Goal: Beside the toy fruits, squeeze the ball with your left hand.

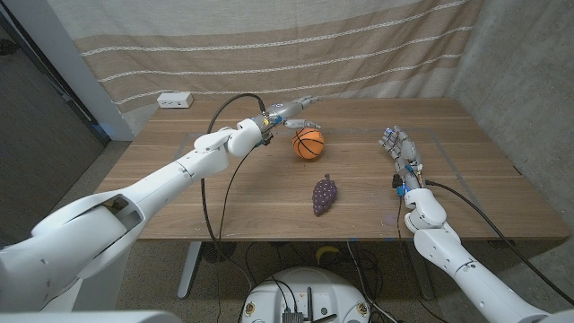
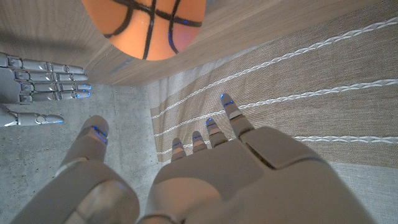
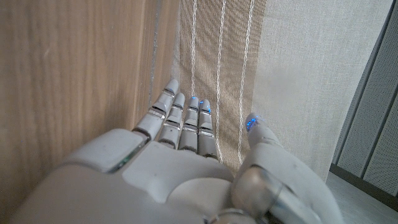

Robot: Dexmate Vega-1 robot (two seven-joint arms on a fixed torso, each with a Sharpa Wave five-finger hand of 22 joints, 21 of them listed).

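An orange ball (image 1: 308, 144) (marked with black seams like a basketball) sits on the wooden desk (image 1: 179, 193) toward its far side, with a purple toy grape bunch (image 1: 325, 195) lying near it, closer to the robot. The left robot hand (image 1: 289, 113) reaches across the desk and hovers just beside the ball on its far-left side, its fingers (image 2: 232, 116) spread apart and holding nothing; in the left wrist view the ball (image 2: 148, 26) lies just beyond the fingertips, not touched. The right robot hand (image 1: 400, 149) waits well apart at the desk's right side, fingers (image 3: 185, 119) straight and side by side, thumb apart, gripping nothing. A striped beige curtain (image 1: 269, 45) hangs behind, with a white power strip (image 1: 175, 100) at the desk's far-left corner.
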